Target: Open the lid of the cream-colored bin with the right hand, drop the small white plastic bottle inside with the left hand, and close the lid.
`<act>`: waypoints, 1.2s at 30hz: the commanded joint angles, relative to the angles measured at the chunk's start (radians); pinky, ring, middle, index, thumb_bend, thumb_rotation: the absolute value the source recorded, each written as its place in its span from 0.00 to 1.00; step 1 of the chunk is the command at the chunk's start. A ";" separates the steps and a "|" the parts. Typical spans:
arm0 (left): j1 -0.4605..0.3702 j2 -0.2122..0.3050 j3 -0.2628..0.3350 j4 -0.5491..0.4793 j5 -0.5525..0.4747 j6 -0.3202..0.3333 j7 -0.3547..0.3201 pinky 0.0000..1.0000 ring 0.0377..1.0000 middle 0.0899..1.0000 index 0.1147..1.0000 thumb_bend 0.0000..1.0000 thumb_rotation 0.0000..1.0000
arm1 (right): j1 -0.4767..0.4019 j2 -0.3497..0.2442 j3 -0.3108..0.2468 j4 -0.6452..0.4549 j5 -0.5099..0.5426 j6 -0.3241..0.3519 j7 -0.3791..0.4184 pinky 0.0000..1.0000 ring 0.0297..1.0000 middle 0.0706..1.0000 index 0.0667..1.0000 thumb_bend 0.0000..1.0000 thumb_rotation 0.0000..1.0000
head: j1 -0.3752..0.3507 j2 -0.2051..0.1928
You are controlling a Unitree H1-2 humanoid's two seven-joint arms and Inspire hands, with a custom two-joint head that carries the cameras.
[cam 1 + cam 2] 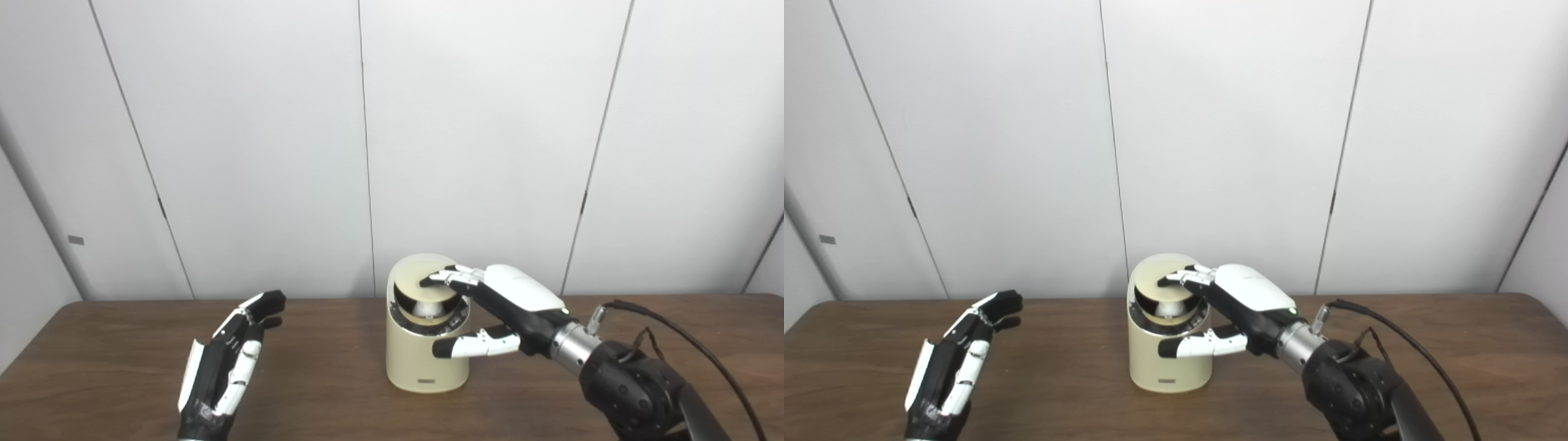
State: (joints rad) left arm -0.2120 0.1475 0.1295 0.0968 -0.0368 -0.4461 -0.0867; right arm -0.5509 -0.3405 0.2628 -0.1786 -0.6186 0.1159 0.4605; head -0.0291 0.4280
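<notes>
Left hand [228, 361] nearest, open and empty, raised over wooden table [324, 398]. Right hand [490, 309] spread, gripping nothing, fingers [442, 277] pressing half-raised lid [422, 278] of cream-colored bin [422, 358], mid-table. Bottle hidden.

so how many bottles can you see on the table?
0. Only the bin stands on the table, right hand on its lid, left hand open. A bottle may be hidden inside.

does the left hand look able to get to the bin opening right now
Probably yes. The left hand is open and empty beside the cream bin, with bare table between them. The right hand presses the lid down from the other side, leaving the near-left approach free.
</notes>
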 commanded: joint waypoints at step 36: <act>-0.020 0.015 -0.002 -0.036 -0.012 -0.018 0.004 0.78 0.81 0.79 0.76 0.39 0.77 | 0.056 -0.026 0.151 0.086 -0.473 -0.107 -0.284 1.00 0.94 0.82 0.76 0.93 0.83 | 0.004 0.014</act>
State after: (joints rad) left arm -0.2107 0.1488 0.1273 0.0955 -0.0433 -0.4459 -0.0900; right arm -0.4870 -0.3550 0.4126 -0.1138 -1.0677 0.0001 0.1487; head -0.0246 0.4418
